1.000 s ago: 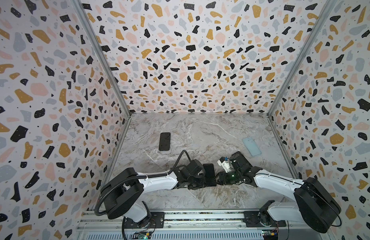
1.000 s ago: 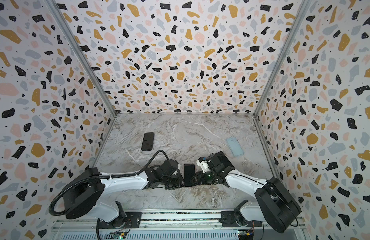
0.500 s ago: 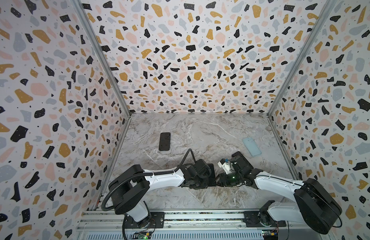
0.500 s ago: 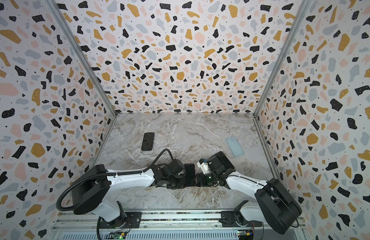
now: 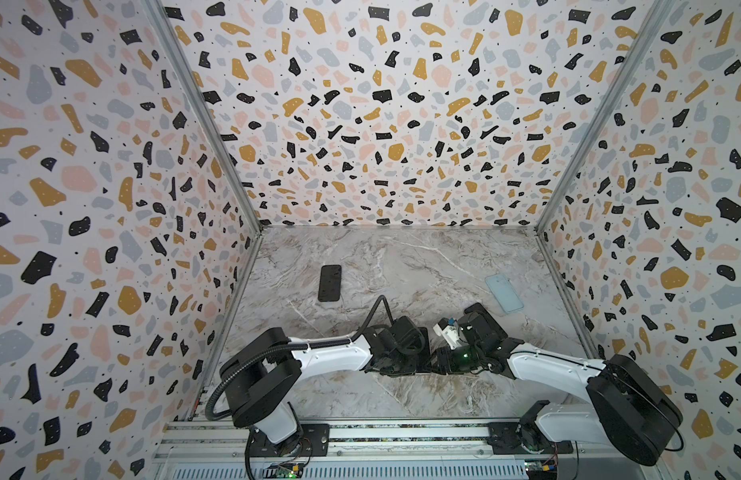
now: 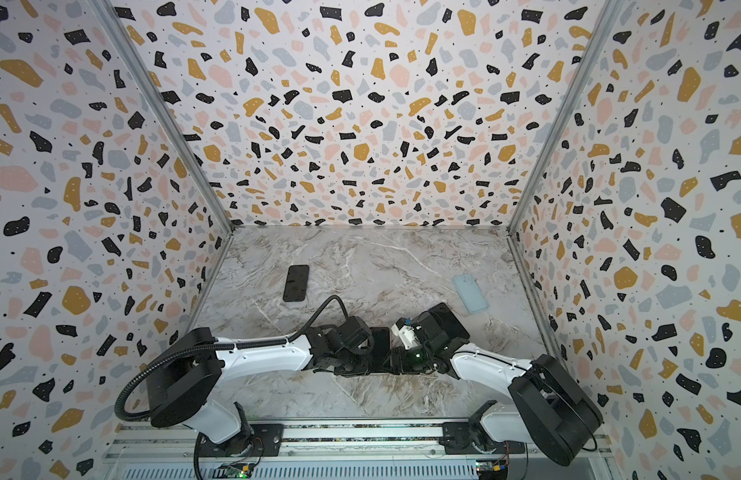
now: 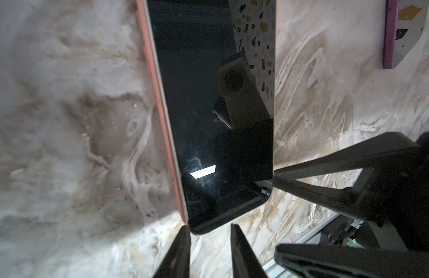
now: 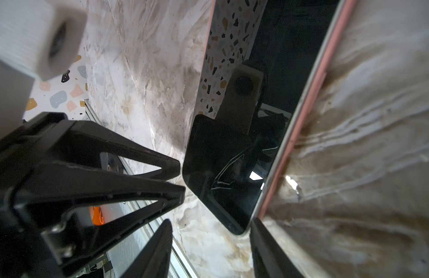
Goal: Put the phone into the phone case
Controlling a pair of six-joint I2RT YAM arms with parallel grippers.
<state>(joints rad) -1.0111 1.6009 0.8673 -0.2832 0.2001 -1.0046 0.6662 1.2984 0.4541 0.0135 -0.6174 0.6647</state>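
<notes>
In both top views the wrists cover the work: only a dark sliver of the phone [image 6: 380, 340] shows between the two arms, at the front middle of the surface [image 6: 360, 270]. Farther back lie a second phone [image 5: 329, 283] on the left and a blue case [image 5: 504, 293] on the right, well apart.

The wrist views give the close look. The phone lies screen up, its glass black and glossy, mirroring a wrist camera and the speckled wall. A pink case [image 7: 158, 108] shows as a rim along both long sides – whether the phone is fully seated cannot be told.

The left gripper [image 7: 210, 227] has its jaws a narrow gap apart at the phone's short end, pinching nothing. The right gripper [image 8: 211, 221] has its jaws spread wider; in the left wrist view one tip sits right at one long edge. That view also shows a purple-edged slab [image 7: 390, 36] off to the side – what it is I cannot tell.
</notes>
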